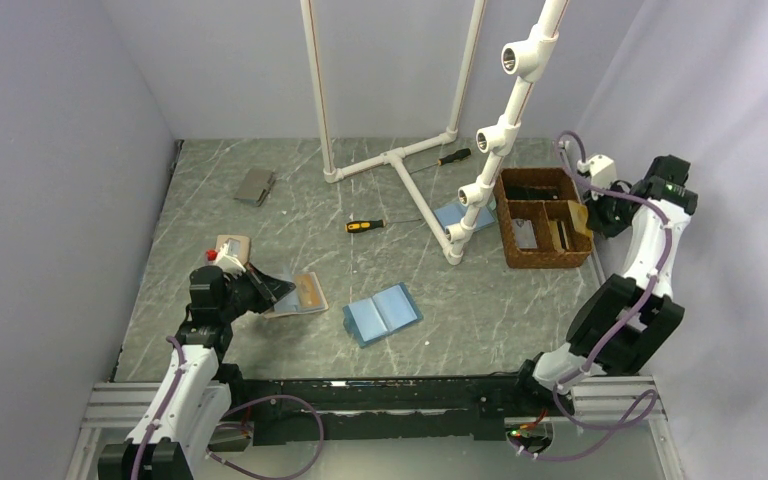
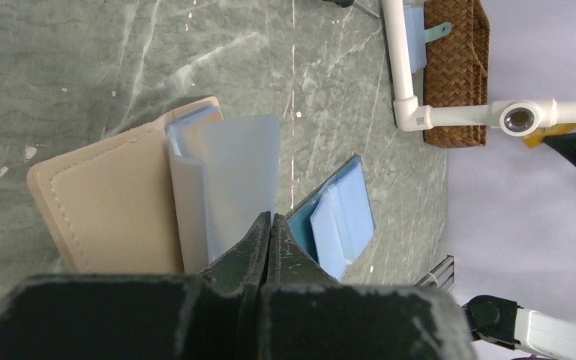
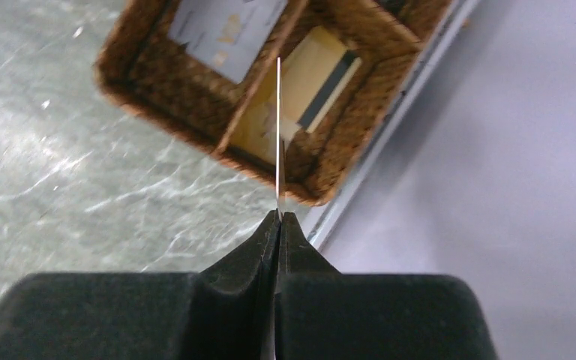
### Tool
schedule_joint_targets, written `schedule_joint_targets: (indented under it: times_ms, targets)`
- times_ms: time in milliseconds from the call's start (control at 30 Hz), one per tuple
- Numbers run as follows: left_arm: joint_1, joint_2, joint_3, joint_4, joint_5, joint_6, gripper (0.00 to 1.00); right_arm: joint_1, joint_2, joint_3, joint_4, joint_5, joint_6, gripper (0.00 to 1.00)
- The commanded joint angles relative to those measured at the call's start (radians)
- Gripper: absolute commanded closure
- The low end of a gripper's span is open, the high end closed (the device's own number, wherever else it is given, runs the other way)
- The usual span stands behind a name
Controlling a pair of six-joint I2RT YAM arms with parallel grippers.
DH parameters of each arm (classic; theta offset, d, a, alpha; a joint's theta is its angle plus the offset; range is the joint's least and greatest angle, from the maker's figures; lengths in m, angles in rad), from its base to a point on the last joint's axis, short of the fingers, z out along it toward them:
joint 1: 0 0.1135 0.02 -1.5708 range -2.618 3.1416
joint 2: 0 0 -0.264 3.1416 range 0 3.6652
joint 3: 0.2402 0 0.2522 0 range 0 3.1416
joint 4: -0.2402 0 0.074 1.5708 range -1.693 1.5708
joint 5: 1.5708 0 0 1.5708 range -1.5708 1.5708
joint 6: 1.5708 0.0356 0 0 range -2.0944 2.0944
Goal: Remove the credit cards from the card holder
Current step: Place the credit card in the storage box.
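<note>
- The right pincer [image 3: 278,217] is clenched on a thin card [image 3: 278,135], which is seen edge-on. It is held at the right edge of the wicker basket [image 3: 157,97], beside the compartment with the striped yellow card. The card is judged to be kept upright so that it can be dropped straight in.
- Inside the basket, a yellow card with a dark stripe [image 3: 322,75] is seen in one compartment and a grey-blue card [image 3: 225,30] in the next one. The basket is therefore taken to be where removed cards are collected.
- The left pincer [image 2: 270,220] is clenched on the blue-grey inner panel [image 2: 232,172] of the card holder [image 2: 105,202], well apart from the basket. The holder is spread open on the desk [image 1: 460,330] with its tan outside partly shown. This grip is judged to keep it from sliding and to keep the pockets open.
- A light-blue bifold [image 2: 341,217] is left untouched between the card holder and the basket, just beside the holder.
- A white pipe frame [image 1: 400,155] is stood just beside the basket.
- Whether any cards remain in the holder cannot be told.
</note>
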Motion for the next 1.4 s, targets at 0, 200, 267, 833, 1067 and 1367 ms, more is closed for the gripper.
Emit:
schedule_joint_targets:
  times_ms: [0,200,267,833,1067,1367]
  targets:
    - [0.006,0.001,0.037,0.062,0.03,0.009,1.0,0.04,0.076,0.102,0.069,0.067,0.162,1.0]
    - [0.008,-0.001,0.037,0.06,0.032,0.01,1.0,0.14,0.172,0.136,0.154,0.204,0.303,1.0]
    - [0.008,-0.008,0.037,0.057,0.03,0.012,1.0,0.149,0.212,0.167,0.148,0.22,0.336,1.0]
    - [0.011,-0.002,0.037,0.071,0.034,0.015,1.0,0.166,0.404,0.234,0.049,0.249,0.377,0.96]
    - [0.011,0.001,0.039,0.07,0.035,0.015,1.0,0.19,0.374,0.172,0.188,0.415,0.433,0.75]
    - [0.014,0.0,0.043,0.059,0.041,0.013,1.0,0.214,0.171,0.028,0.276,0.39,0.453,0.65]
